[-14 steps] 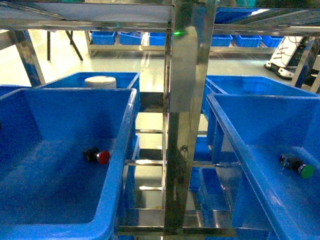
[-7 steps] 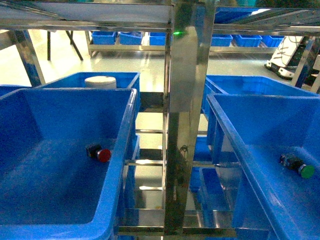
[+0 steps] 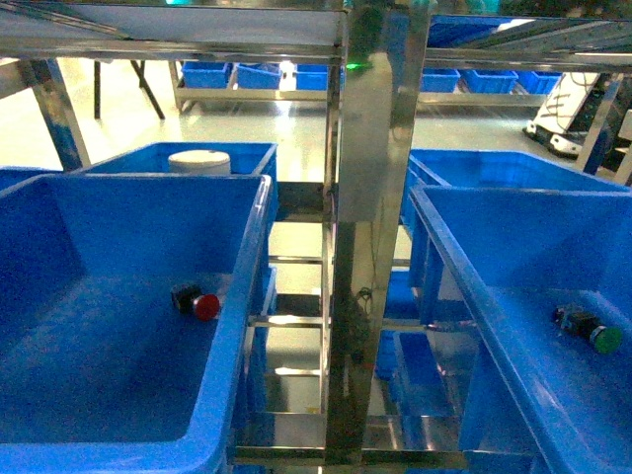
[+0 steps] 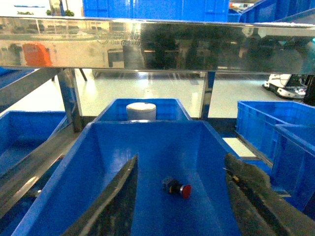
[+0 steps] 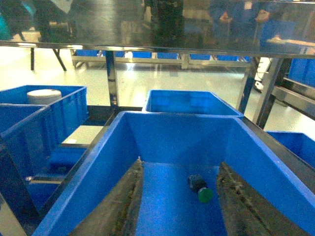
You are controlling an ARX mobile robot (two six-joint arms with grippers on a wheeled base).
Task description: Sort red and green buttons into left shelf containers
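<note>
The red button [image 3: 197, 301] lies on its side on the floor of a large deep blue bin [image 3: 252, 257] on the left shelf. My left gripper [image 4: 181, 157] hangs open above that bin [image 4: 147, 142], well short of the red button [image 4: 177, 187] and holding nothing. The green button [image 3: 591, 331] lies in a second large blue bin [image 3: 444, 247] right of the steel post. My right gripper [image 5: 179, 162] is open over this bin [image 5: 172, 132], and the green button [image 5: 201, 189] rests on the floor below, close to the right finger. Neither gripper shows in the head view.
A shiny steel upright [image 3: 370, 247] separates the two bins. A shelf beam [image 3: 168, 44] runs close overhead. Behind the left bin stands another blue bin [image 3: 247, 153] holding a white cylinder [image 3: 198, 161]. One more blue bin [image 3: 494, 163] sits behind the right one.
The red button has turned and shifted slightly up the bin floor, then come to rest. The green button has not moved.
</note>
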